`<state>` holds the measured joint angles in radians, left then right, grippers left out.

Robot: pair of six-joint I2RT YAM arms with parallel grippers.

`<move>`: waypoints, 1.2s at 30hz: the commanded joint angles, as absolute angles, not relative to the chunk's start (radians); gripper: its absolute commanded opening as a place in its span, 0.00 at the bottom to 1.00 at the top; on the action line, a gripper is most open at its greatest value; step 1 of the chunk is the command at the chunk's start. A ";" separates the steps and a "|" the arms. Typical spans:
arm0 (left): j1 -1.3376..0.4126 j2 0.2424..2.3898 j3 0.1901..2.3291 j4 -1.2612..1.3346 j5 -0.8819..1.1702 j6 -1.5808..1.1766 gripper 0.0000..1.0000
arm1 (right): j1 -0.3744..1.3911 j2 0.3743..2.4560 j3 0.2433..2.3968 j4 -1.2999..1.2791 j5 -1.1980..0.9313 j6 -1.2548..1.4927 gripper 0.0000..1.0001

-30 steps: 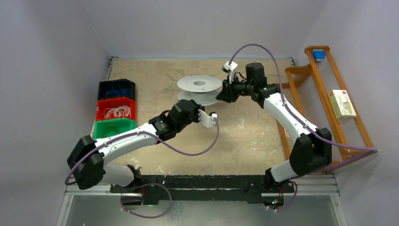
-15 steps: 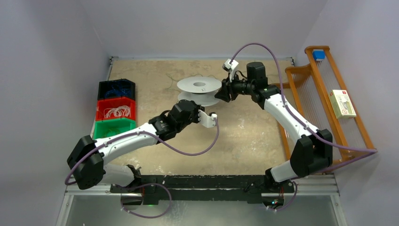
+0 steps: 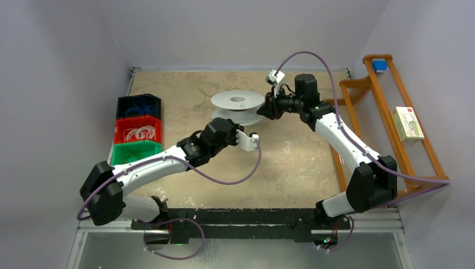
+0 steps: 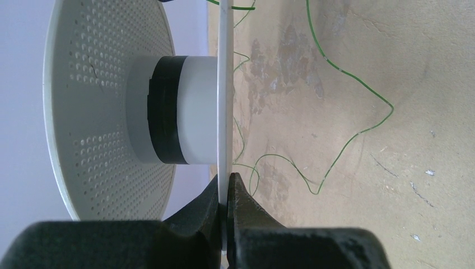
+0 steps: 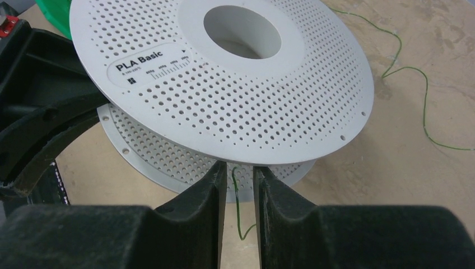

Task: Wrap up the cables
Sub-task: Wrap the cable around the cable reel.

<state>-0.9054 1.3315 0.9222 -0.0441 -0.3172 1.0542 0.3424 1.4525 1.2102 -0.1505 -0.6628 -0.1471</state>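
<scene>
The pale grey spool [image 3: 237,101] is held above the table at the back middle. My left gripper [image 3: 228,122] is shut on the rim of its lower flange [image 4: 224,112], seen edge-on in the left wrist view between my fingertips [image 4: 227,182]. The thin green cable [image 4: 347,140] lies in loose loops on the table beyond the spool. My right gripper [image 3: 264,109] is at the spool's right edge, with its tips [image 5: 240,171] under the upper flange [image 5: 224,73]. Its jaws stand narrowly apart, and a cable end [image 5: 237,196] hangs loose between them, not pinched.
Blue [image 3: 138,105], red [image 3: 138,130] and green [image 3: 134,151] bins stand stacked along the left side. An orange wire rack [image 3: 386,112] with a white box [image 3: 408,123] stands at the right. Walls close in behind.
My right wrist has shifted slightly up and to the right. My left arm and the spool have not visibly moved.
</scene>
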 commanded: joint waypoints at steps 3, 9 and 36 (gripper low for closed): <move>-0.909 1.319 0.988 0.030 -0.316 1.034 0.00 | 0.352 1.456 1.187 -0.113 -0.648 -0.143 0.21; -0.909 1.322 0.987 0.025 -0.312 1.032 0.00 | 0.353 1.452 1.178 -0.094 -0.656 -0.138 0.12; -0.910 1.323 0.978 0.038 -0.320 1.045 0.00 | 0.392 1.461 1.298 -0.272 -0.672 -0.210 0.41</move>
<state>-0.9054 1.3445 0.9260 -0.0685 -0.3103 1.0389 0.3862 1.5116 1.2221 -0.2081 -0.6495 -0.1810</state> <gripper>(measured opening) 0.010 0.401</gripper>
